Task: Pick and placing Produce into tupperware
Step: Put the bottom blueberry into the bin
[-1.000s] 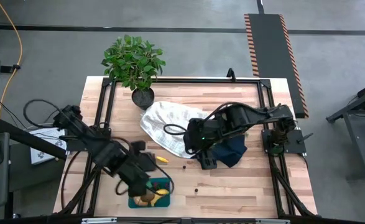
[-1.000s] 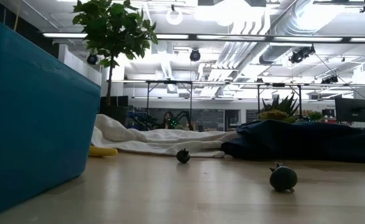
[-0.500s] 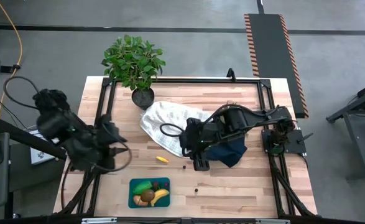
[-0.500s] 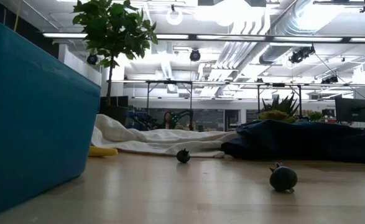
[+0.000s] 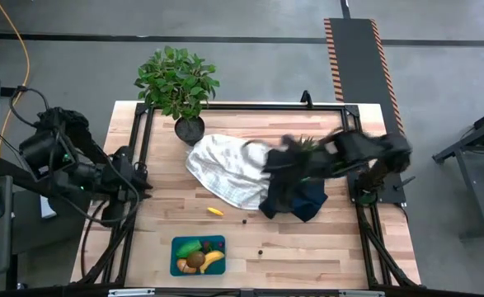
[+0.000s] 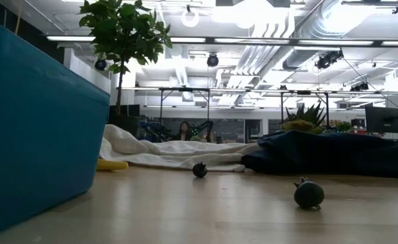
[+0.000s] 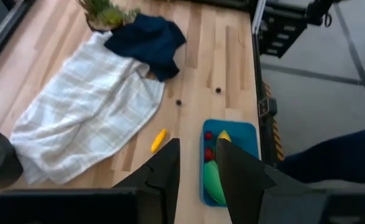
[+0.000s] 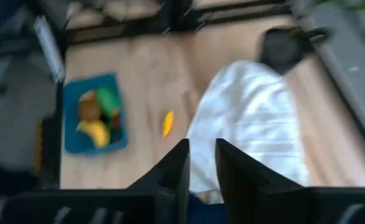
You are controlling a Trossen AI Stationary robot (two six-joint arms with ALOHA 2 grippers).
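1. Hanging over the table's left edge, the left gripper (image 7: 198,165) holds nothing, its fingers a narrow gap apart.
2. Near the front edge, left of centre, the tupperware (image 5: 176,244) holds a banana (image 5: 213,260), a green piece (image 5: 190,247) and a brown ball (image 5: 196,260).
3. One yellow piece (image 5: 214,211) and two dark bits (image 5: 245,220) lie loose on the wood.
4. Over the navy cloth (image 5: 307,200) toward the right edge, the right gripper (image 8: 201,155) is empty, nearly closed.

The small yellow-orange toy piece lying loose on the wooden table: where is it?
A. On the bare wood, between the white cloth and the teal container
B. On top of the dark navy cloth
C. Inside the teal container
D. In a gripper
A: the high view shows the small yellow-orange toy piece on bare wood, below the white cloth and above the shallow teal plastic container.
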